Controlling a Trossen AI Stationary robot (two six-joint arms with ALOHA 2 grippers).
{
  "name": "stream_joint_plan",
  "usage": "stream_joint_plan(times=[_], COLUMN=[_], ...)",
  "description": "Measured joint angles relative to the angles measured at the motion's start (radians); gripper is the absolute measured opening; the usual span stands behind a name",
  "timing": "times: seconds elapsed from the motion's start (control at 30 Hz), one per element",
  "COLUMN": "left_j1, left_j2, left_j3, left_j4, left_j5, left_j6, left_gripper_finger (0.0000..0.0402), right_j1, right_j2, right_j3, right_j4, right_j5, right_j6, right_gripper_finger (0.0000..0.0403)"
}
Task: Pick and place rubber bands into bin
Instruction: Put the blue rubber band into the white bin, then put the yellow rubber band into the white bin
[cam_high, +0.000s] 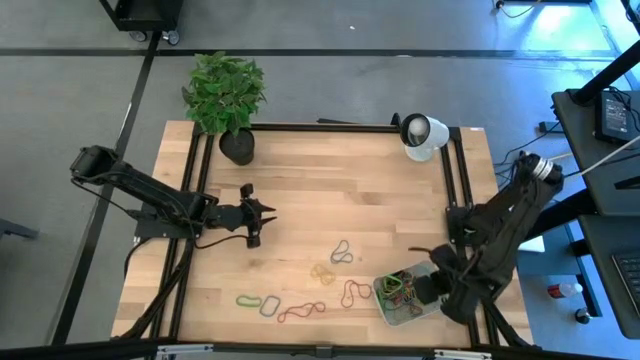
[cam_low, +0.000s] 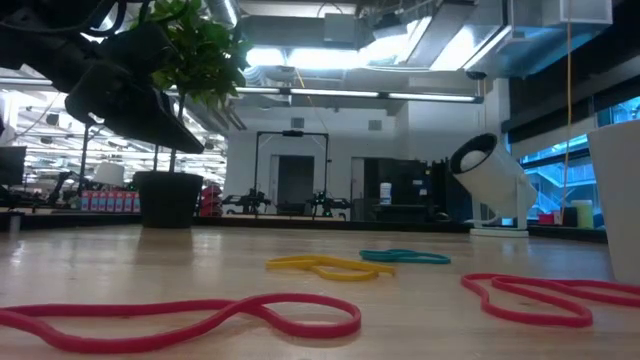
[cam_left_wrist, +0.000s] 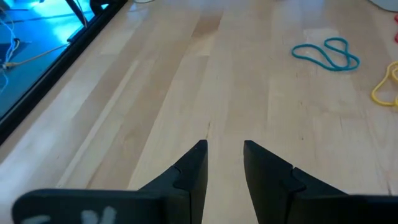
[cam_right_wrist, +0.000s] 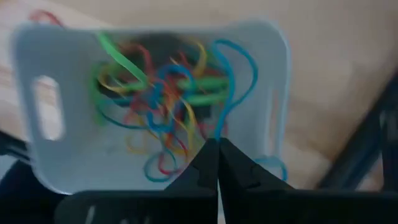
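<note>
Translucent grey bin (cam_right_wrist: 155, 99) sits at the table's (cam_high: 300, 170) near right corner; my high and right wrist views show its tangled rubber bands (cam_right_wrist: 168, 106), with the right end effector (cam_right_wrist: 217, 163) closed empty above (the left end effector (cam_left_wrist: 225, 163) hovers part-open, holding nothing).

Both arms are pretty much all black, chunky segmented links with rounded joint housings. The left arm (cam_high: 140, 190) has black cables running along it and looping underneath. The left pincer (cam_left_wrist: 224, 163) ends in two matte black wedge-shaped fingers that taper to blunt tips, with little stepped notches on the outer edges. The right arm (cam_high: 500, 225) looks bulkier, with a pale silver-grey cap at its upper joint and more black cabling. The right pincer (cam_right_wrist: 217, 163) has the same dark tapered fingers.
</note>
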Motion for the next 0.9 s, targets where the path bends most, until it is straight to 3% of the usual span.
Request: stream_joint_plan(times=[0.23, 0.43, 0.9], left_j1=[0.0, 0.0, 0.0], left_j2=[0.0, 0.0, 0.0], left_j3=[0.0, 0.0, 0.0], left_j4=[0.0, 0.0, 0.0], left_j5=[-0.038, -0.038, -0.039], left_j6=[0.0, 0.0, 0.0], left_gripper_finger=[0.0097, 0.0097, 0.0097], right_j1=[0.027, 0.027, 0.014], right_j2=[0.074, 0.087, 0.086], right_j3=[0.0, 0.001, 0.001], right_j4=[-0.045, -0.079, -0.037], right_j5=[-0.015, 0.065, 0.091], right_j6=[0.032, 0.036, -0.02], right_gripper_finger=[0.0006, 0.003, 0.0144])
